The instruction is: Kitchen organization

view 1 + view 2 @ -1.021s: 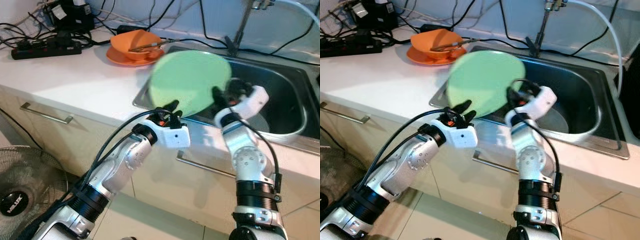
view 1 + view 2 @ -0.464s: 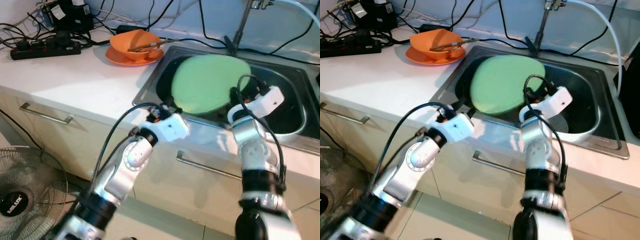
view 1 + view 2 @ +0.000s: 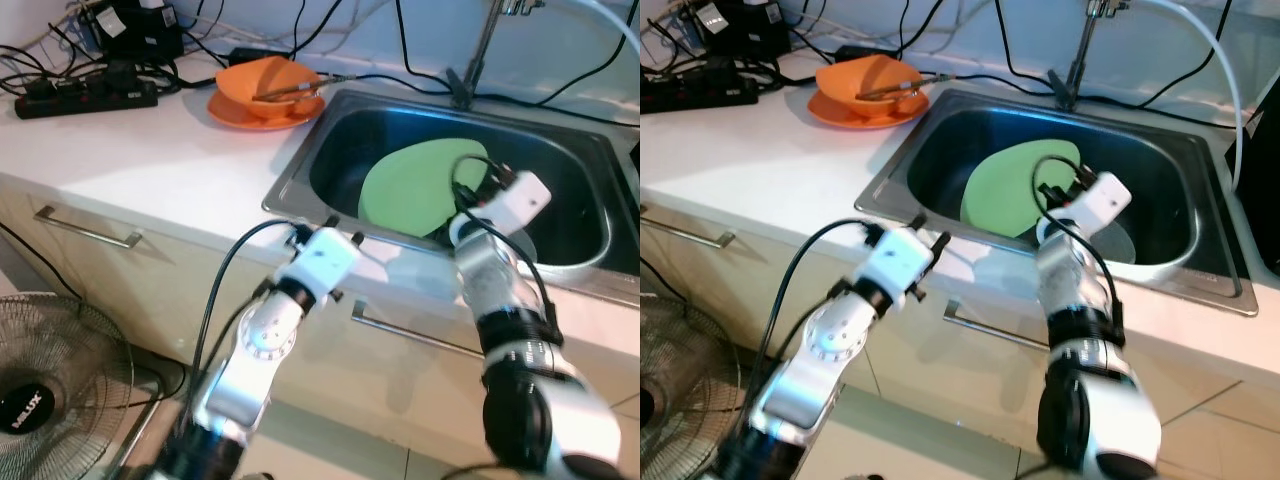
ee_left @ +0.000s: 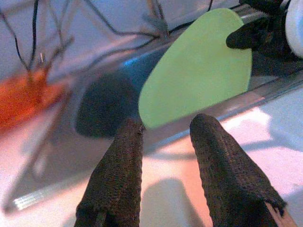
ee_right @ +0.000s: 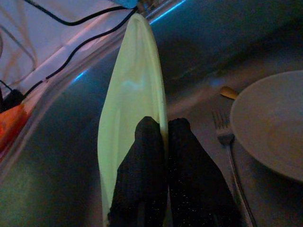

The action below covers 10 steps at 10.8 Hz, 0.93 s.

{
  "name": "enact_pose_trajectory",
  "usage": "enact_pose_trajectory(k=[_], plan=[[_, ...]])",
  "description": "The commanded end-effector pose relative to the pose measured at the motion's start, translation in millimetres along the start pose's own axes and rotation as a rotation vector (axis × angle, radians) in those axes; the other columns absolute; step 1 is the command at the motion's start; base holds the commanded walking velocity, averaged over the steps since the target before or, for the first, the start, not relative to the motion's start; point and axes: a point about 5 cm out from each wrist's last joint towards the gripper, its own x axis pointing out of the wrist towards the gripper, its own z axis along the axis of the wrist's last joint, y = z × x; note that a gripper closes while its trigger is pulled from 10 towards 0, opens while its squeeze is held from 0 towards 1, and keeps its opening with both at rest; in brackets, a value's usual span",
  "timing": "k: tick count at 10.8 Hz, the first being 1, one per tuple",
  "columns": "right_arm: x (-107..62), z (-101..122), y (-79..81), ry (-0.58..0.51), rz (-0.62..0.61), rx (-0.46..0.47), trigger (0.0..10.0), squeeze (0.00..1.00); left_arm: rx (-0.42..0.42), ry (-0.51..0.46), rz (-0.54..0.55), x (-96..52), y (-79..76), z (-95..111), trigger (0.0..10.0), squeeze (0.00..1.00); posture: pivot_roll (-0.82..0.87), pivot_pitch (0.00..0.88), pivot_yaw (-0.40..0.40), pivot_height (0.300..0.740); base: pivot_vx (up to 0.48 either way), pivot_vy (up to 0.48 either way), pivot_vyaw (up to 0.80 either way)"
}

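A round green plate [image 3: 418, 188] stands tilted on edge inside the steel sink [image 3: 290, 186], leaning toward the basin's front left. My right gripper [image 5: 161, 126] is shut on the plate's rim, one finger on each face, reaching down into the basin [image 3: 1058, 196]. My left gripper [image 4: 165, 126] hovers over the counter strip at the sink's front edge, open with nothing between its fingers, pointing at the green plate [image 4: 199, 75].
A white plate [image 5: 270, 127] and a fork [image 5: 227, 142] lie on the sink floor beside the green plate. An orange bowl on an orange plate [image 3: 264, 86] sits left of the sink. A power strip [image 3: 85, 98] and cables lie behind. A faucet [image 3: 482, 50] rises at the back. A fan [image 3: 45, 395] stands on the floor.
My right gripper has carried the green plate from above the sink's front rim down into the basin. My left gripper has stayed at the counter edge.
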Motion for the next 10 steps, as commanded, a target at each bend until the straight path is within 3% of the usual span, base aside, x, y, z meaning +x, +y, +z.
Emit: enact_pose_trajectory(k=[1, 3, 4, 8, 10], plan=[[2.3, 5, 6.1, -0.025, 0.022, -0.017, 10.0, 0.0, -0.049, -0.003, 0.011, -2.3, 3.3, 3, 10.0, 0.0, 0.17, 0.089, -0.035, 0.74, 0.0, 0.0, 0.0], [5.4, 0, 6.1, -0.005, 0.015, -0.07, 10.0, 0.0, -0.228, 0.017, 0.021, -7.9, 1.3, 8, 10.0, 0.0, 0.18, 0.107, -0.039, 0.74, 0.0, 0.0, 0.0], [6.6, 0, 6.8, 0.001, 0.017, -0.098, 10.0, 0.0, -0.279, 0.014, 0.025, -7.9, 3.2, 13, 10.0, 0.0, 0.19, 0.115, -0.039, 0.74, 0.0, 0.0, 0.0], [6.9, -5, 8.1, 0.022, 0.026, -0.173, 10.0, 0.0, -0.318, 0.013, 0.016, -9.9, 6.8, 33, 10.0, 0.0, 0.2, 0.178, -0.034, 0.74, 0.0, 0.0, 0.0], [8.2, 1, 17.8, -0.013, 0.071, -0.224, 10.0, 0.0, -0.335, 0.011, 0.0, -11.6, 2.7, 40, 10.0, 0.0, 0.19, 0.195, -0.028, 0.74, 0.0, 0.0, 0.0]])
